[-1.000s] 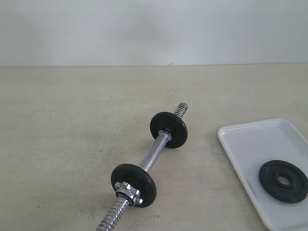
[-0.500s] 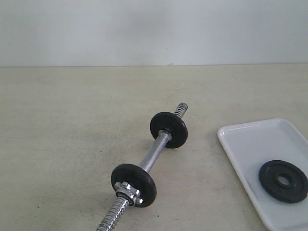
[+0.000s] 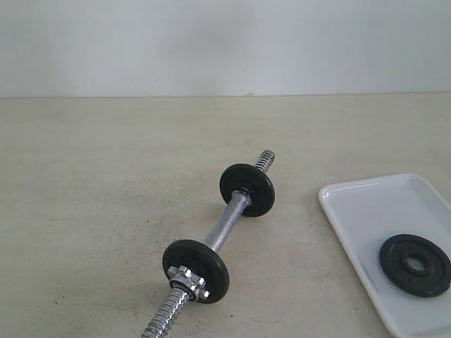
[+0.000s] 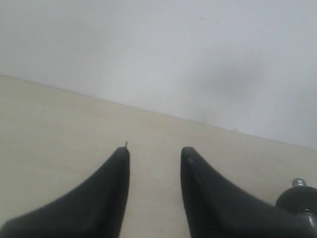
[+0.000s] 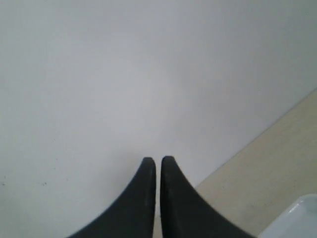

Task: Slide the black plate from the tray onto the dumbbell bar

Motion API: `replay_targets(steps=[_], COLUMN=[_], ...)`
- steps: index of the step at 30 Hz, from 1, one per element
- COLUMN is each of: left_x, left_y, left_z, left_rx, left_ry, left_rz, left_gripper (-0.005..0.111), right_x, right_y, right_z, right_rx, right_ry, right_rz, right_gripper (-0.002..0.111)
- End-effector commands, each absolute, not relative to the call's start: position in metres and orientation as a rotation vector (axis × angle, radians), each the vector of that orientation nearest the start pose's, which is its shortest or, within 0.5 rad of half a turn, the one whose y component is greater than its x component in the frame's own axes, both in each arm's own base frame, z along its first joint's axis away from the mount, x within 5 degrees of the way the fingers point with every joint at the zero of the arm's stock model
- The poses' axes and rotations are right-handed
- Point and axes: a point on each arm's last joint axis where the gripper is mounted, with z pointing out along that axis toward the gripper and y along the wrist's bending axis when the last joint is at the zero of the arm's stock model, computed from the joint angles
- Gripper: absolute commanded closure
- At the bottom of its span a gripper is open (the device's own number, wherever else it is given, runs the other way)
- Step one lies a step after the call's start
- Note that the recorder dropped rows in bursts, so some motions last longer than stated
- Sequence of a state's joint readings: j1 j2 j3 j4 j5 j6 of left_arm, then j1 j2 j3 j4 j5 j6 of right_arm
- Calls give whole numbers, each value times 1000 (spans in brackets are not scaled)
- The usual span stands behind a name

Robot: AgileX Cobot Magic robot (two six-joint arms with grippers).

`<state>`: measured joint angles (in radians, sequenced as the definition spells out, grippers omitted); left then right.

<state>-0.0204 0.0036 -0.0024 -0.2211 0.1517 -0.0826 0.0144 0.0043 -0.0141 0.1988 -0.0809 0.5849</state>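
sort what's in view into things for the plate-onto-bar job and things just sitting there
For the job:
black plate, flat in the tray
dumbbell bar

Just there:
far disc and near disc, both on the bar
nut collar outside the near disc

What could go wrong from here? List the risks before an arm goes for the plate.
1. The black plate lies flat in the tray, so fingers may fail to get under it; the right gripper is shut.
2. The nut collar blocks the near end of the dumbbell bar; only the short far thread is free.
3. The bar rests on two round discs and may roll when pushed.
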Motion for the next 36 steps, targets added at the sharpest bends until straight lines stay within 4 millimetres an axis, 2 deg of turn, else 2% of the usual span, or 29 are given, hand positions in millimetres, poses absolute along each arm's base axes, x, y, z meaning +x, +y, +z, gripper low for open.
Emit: replay_targets(steps=[1, 4, 6, 11, 18, 22, 26, 36], left_x=[54, 52, 50, 43, 59, 78, 95, 115], left_y=[-10, -13, -15, -19, -30, -34, -37, -47], left_z=[209, 218, 226, 251, 280, 280, 271, 257], left_rx=[-116, -73, -53, 28, 143, 177, 166, 156], left_ry=[1609, 1584, 1567, 1546, 1667, 1757, 1858, 2029], left_rz=[-344, -393, -427, -467, -476, -435, -428, -501], left_gripper=[74, 74, 74, 74, 74, 74, 74, 74], right_x=[47, 41, 45, 70, 101, 106, 105, 105], right_y=[3, 6, 8, 20, 40, 43, 43, 43], right_z=[254, 276, 284, 294, 307, 307, 308, 306], right_rx=[380, 268, 199, 6, -314, -345, -344, -343], right_ry=[1360, 1360, 1434, 1640, 1731, 1741, 1739, 1763], right_rz=[570, 536, 502, 417, 301, 284, 284, 289], right_gripper=[108, 108, 108, 108, 108, 108, 108, 108])
